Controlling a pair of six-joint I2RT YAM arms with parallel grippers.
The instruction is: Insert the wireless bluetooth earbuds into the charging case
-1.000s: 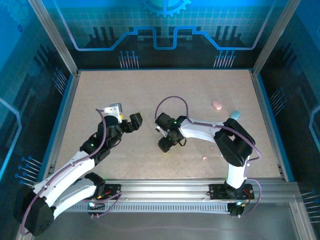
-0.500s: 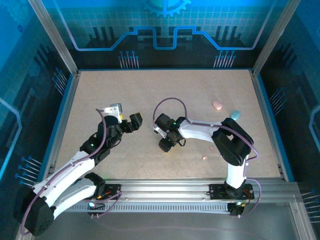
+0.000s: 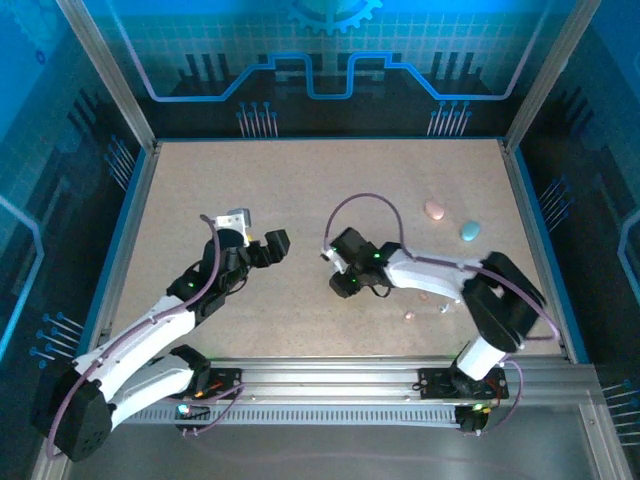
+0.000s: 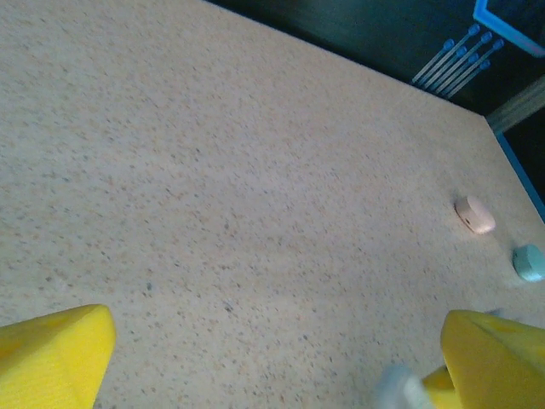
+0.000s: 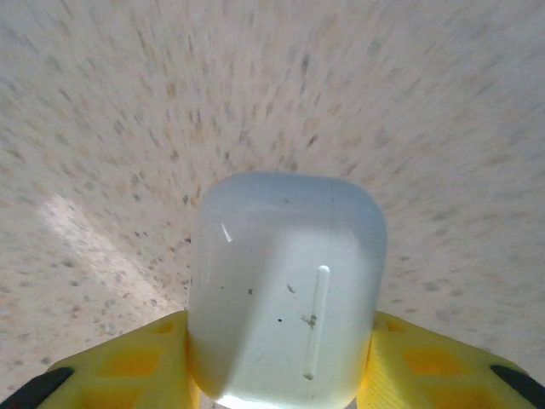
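We see the right claw (image 3: 343, 286) pinching a whitish charging case (image 5: 285, 285) above the worktop (image 3: 300, 190). The left claw (image 4: 272, 341) is spread wide. A pink earbud (image 3: 409, 315) and a pale earbud (image 3: 441, 308) lie beside the right arm.

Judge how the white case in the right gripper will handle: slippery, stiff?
Likely slippery: the white case looks smooth and glossy, with rounded corners. Probably rigid: it shows no dent where the right gripper clamps it.
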